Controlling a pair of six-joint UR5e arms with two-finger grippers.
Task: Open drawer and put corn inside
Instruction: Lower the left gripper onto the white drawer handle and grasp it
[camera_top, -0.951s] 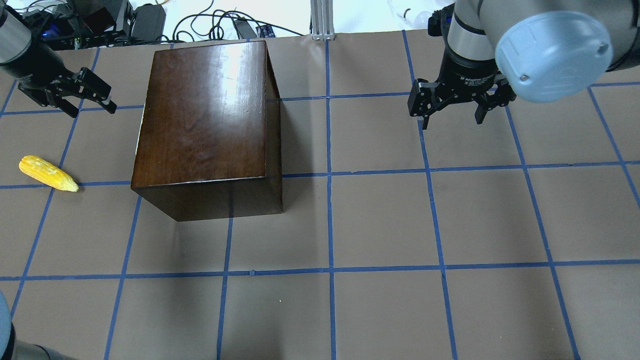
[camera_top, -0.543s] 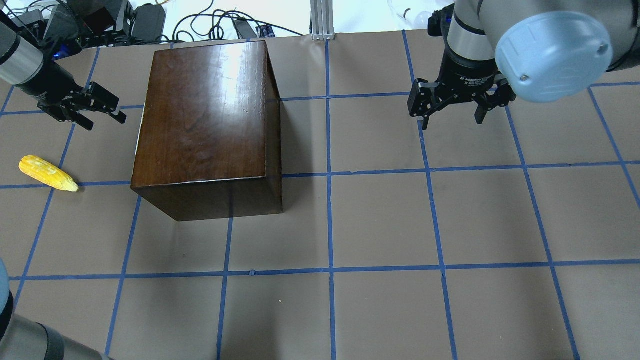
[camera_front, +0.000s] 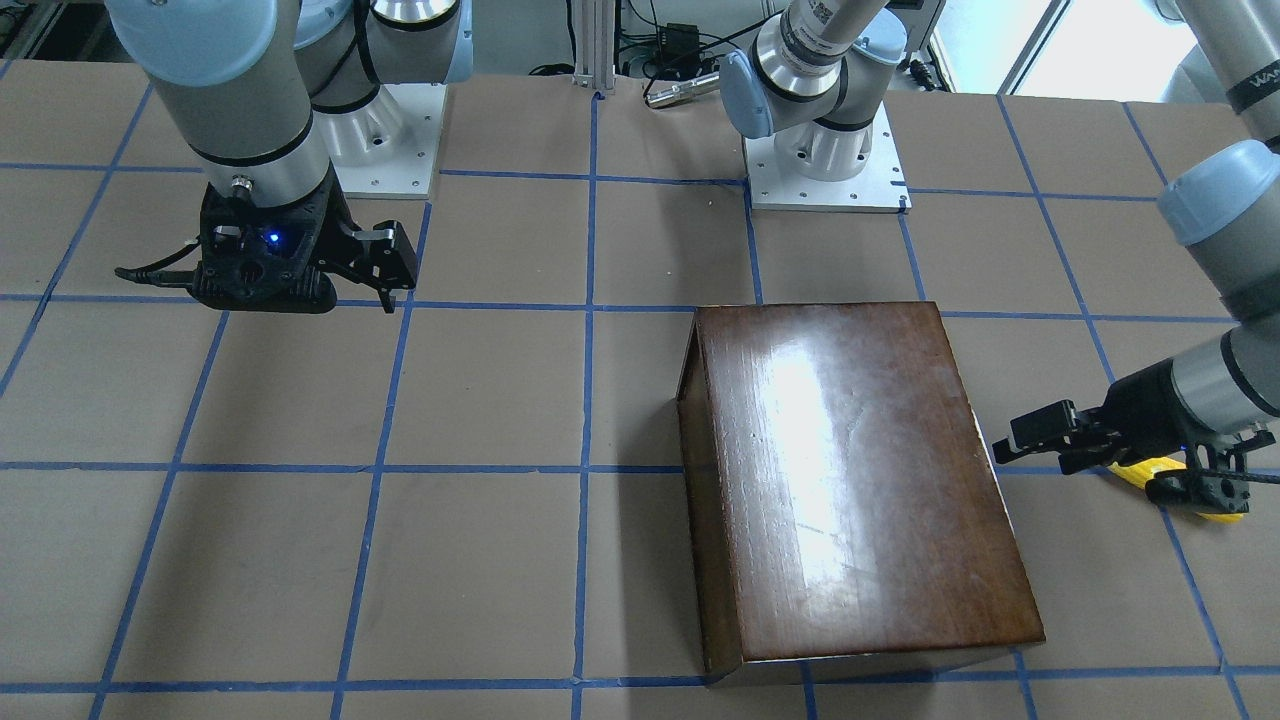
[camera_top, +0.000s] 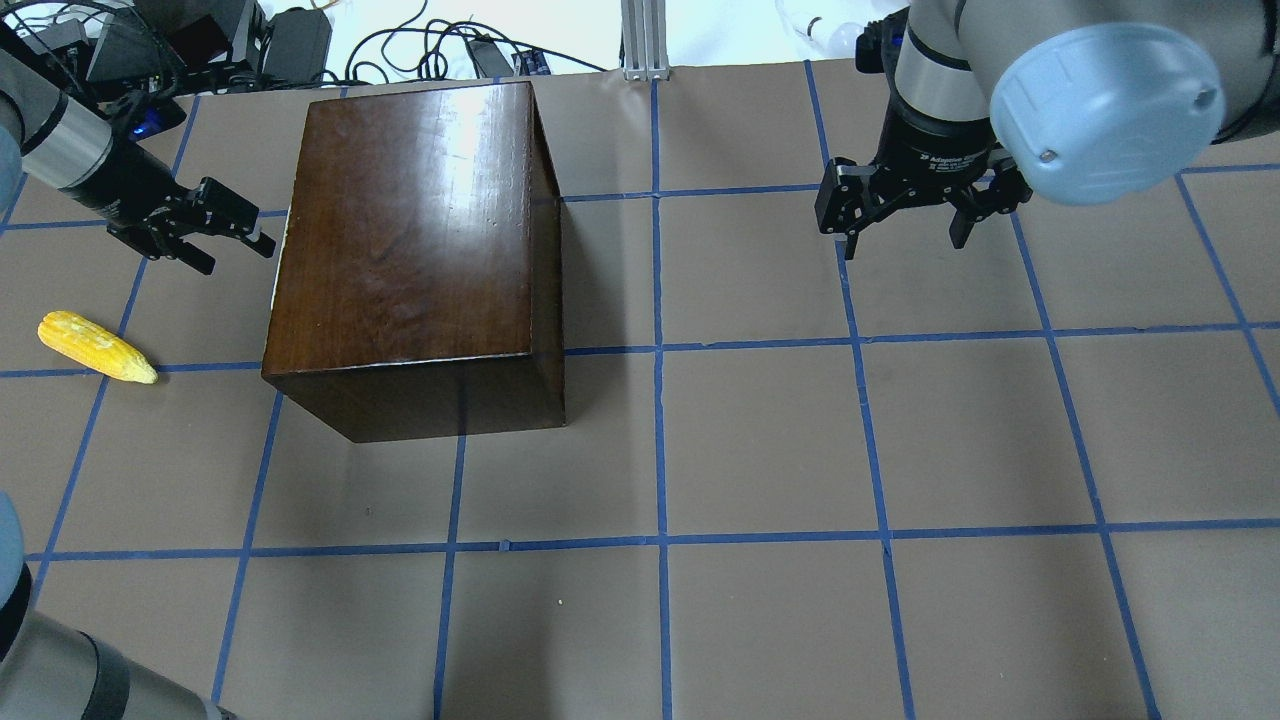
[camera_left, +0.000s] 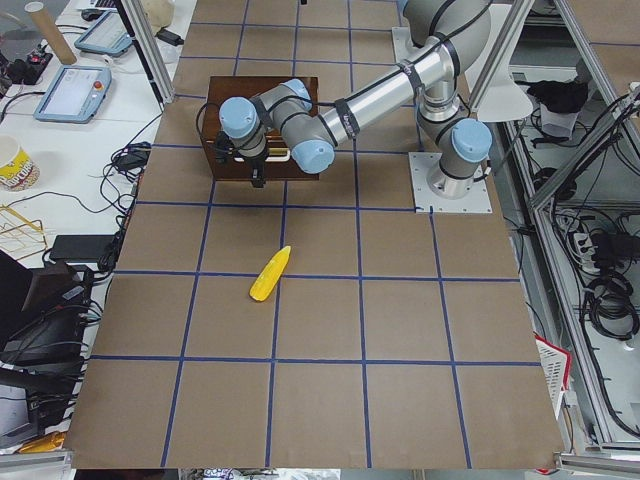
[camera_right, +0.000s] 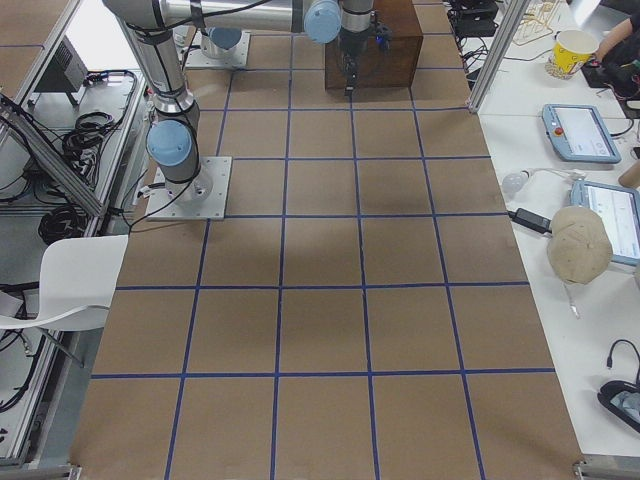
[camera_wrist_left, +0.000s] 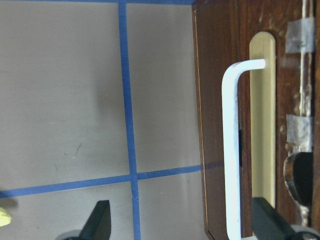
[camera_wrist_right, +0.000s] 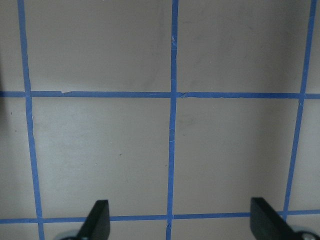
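The glossy dark brown box (camera_top: 410, 250) stands at the back left of the table. Its drawer (camera_wrist_left: 215, 125) is closed; the left wrist view shows its worn front panel with a white bar handle (camera_wrist_left: 231, 150). The yellow corn (camera_top: 95, 347) lies on the table to the left of the box and nearer me. My left gripper (camera_top: 235, 255) is open and empty, close to the box's left face and just short of the handle. My right gripper (camera_top: 905, 243) is open and empty, hovering over the table far right of the box. In the front-facing view the left gripper (camera_front: 1030, 445) hides most of the corn (camera_front: 1150, 470).
The brown table cover (camera_top: 760, 440) has a grid of blue tape lines. Cables and electronics (camera_top: 230, 40) lie beyond the back edge behind the box. An aluminium post (camera_top: 640, 40) stands at the back middle.
My left gripper has moved down, closing in on the box's left face. The right gripper, the corn and the box have not moved.
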